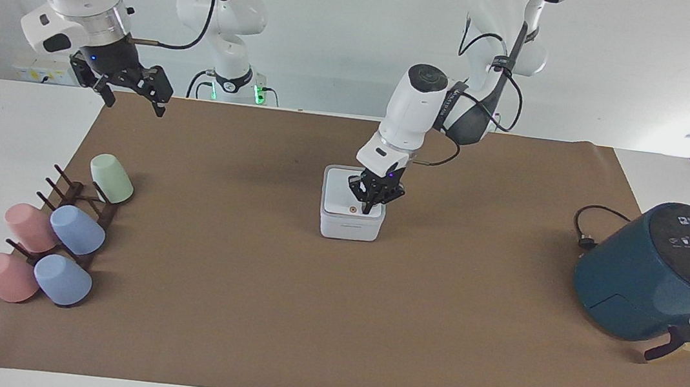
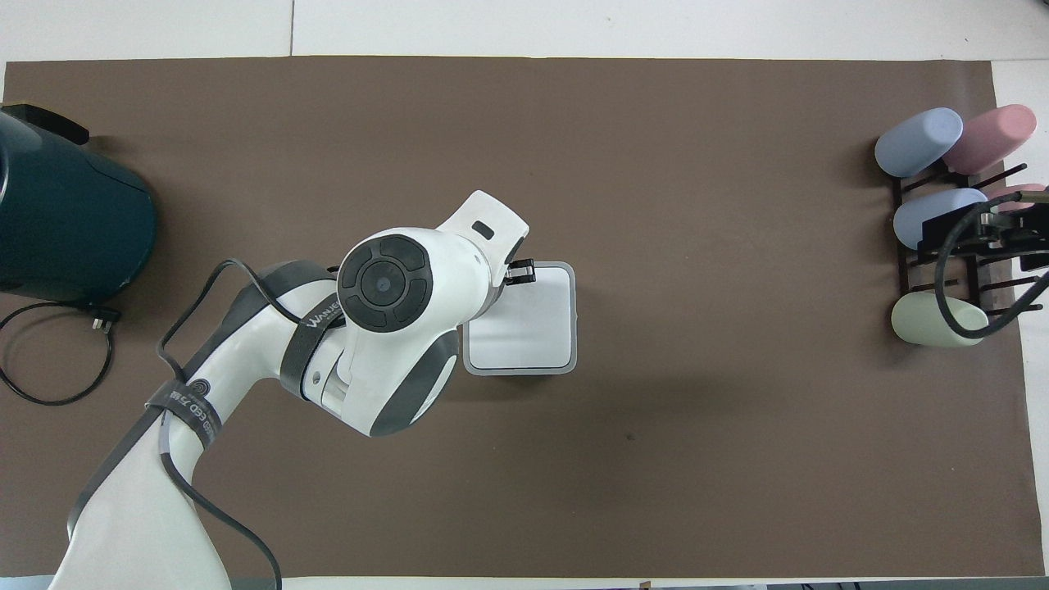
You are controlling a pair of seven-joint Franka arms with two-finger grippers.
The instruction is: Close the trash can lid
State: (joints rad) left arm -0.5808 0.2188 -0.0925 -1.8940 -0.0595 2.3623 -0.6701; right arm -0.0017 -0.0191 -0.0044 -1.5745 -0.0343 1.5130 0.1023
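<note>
While the small white cube-shaped plastic trash can point(image 1: 353, 210) stands near the middle of the brown paper mat point(image 1: 330, 322) in the facing view, its flat white square lid point(image 1: 345, 195) with the small orange dot lies down flat on the rim, so nothing inside the can shows. Left gripper point(image 1: 370, 204) sits at the lid's edge farther from the robots, tips down on or just above it; contact cannot be told. Its fingers look drawn close together with nothing between them. Right gripper point(image 1: 134, 91) hangs in the air over the cup rack at the right arm's end, fingers spread apart, holding nothing; that arm waits.

Count, facing view: one trash can, one dark teal rounded air fryer point(image 1: 661, 272) at the left arm's end with one black cord point(image 1: 591, 225), one dark wooden peg rack point(image 1: 74, 208) at the right arm's end carrying five plastic cups: two pink point(image 1: 29, 227), two blue point(image 1: 78, 230), one pale green point(image 1: 111, 178).

Overhead view: the left arm's white wrist covers the can's edge toward the left arm's end; the lid point(image 2: 529, 319) shows as a closed white square inside the grey rim of the can point(image 2: 572, 328). Left gripper point(image 2: 519, 273) peeks out at the middle of the can's edge farther from the robots. Air fryer point(image 2: 65, 229), rack point(image 2: 959, 246) and cups sit at the two ends, well apart from the can
</note>
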